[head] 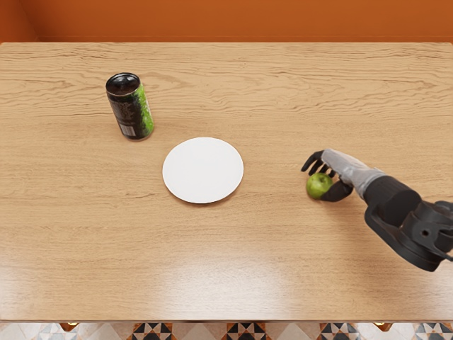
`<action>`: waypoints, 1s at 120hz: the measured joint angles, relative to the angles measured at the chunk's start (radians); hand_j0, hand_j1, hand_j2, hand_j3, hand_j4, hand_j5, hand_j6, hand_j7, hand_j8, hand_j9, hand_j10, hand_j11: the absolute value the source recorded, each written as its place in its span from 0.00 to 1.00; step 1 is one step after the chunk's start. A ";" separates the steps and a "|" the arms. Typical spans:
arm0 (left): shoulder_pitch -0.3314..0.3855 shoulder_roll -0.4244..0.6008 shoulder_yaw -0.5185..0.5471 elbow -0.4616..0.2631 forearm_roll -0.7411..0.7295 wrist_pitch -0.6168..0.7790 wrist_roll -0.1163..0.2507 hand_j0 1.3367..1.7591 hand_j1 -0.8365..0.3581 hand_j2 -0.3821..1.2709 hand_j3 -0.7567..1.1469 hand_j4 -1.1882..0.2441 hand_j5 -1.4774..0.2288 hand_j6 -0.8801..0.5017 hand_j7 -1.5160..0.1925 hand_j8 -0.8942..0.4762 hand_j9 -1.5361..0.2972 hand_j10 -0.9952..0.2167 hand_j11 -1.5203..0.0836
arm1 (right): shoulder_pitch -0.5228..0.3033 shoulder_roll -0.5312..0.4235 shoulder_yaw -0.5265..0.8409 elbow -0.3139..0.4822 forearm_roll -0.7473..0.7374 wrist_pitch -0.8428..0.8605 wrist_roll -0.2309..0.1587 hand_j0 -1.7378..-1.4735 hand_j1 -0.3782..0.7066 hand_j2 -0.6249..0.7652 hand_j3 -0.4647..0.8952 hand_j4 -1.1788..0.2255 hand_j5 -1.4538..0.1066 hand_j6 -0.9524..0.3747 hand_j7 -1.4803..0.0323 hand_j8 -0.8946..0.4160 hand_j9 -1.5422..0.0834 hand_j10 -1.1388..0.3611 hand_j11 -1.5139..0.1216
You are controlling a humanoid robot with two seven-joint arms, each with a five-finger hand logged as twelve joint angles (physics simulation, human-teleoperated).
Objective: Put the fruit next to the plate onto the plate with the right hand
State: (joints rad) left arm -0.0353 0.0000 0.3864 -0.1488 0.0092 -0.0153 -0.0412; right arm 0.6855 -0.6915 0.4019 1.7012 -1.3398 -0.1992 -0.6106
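Right arm (407, 219) sits closest to the camera, a dark grey forearm entering from the right edge low in the head view and reaching up-left over the bench (226, 269). Right hand (329, 177) is at the end of it, palm toward the picture's left. Its fingers (311, 163) are still open around the far side of the green apple (318, 185), thumb on the near side: not yet a closed grip on the fruit, though touching it. Whether the apple rests on the wood or is raised slightly cannot be told from this angle.

The apple is right of the white plate (203, 170), clearly apart from it and not on it, with bare wood between the two. The plate is round, flat and near the middle of the bench, with nothing on it.

A drinks can (130, 106) stands up-left of the plate, apart from it, black and green with a dark top, upright though it looks to lean in this slanted view.

The bench is light wood grain with a glare patch near the front edge. Orange wall (226, 18) runs along the top, and patterned floor tiles (248, 331) show in a strip at the bottom.
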 joint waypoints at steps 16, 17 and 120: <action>0.000 0.000 0.000 0.000 0.000 0.000 0.000 0.76 0.76 0.26 0.40 0.67 0.69 0.47 0.71 0.48 0.67 0.63 0.76 | -0.008 0.007 -0.002 0.000 -0.005 -0.007 -0.001 0.31 0.63 0.45 0.34 0.47 0.53 0.39 0.55 0.38 0.55 0.42 0.53; 0.000 0.000 0.000 0.000 0.000 0.000 0.000 0.76 0.76 0.26 0.40 0.67 0.69 0.47 0.71 0.48 0.67 0.63 0.76 | -0.009 0.008 -0.003 0.000 -0.006 -0.007 -0.001 0.31 0.64 0.45 0.34 0.47 0.53 0.39 0.55 0.38 0.55 0.42 0.53; 0.000 0.000 0.000 0.000 0.000 0.000 0.000 0.76 0.76 0.26 0.40 0.67 0.69 0.47 0.71 0.48 0.67 0.63 0.76 | -0.018 0.015 0.001 -0.013 0.048 -0.027 -0.001 0.34 0.59 0.63 0.34 0.28 0.23 0.35 0.28 0.44 0.27 0.43 0.25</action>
State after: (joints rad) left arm -0.0353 0.0000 0.3864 -0.1488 0.0092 -0.0153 -0.0413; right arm 0.6676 -0.6767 0.4028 1.6884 -1.2919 -0.2265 -0.6113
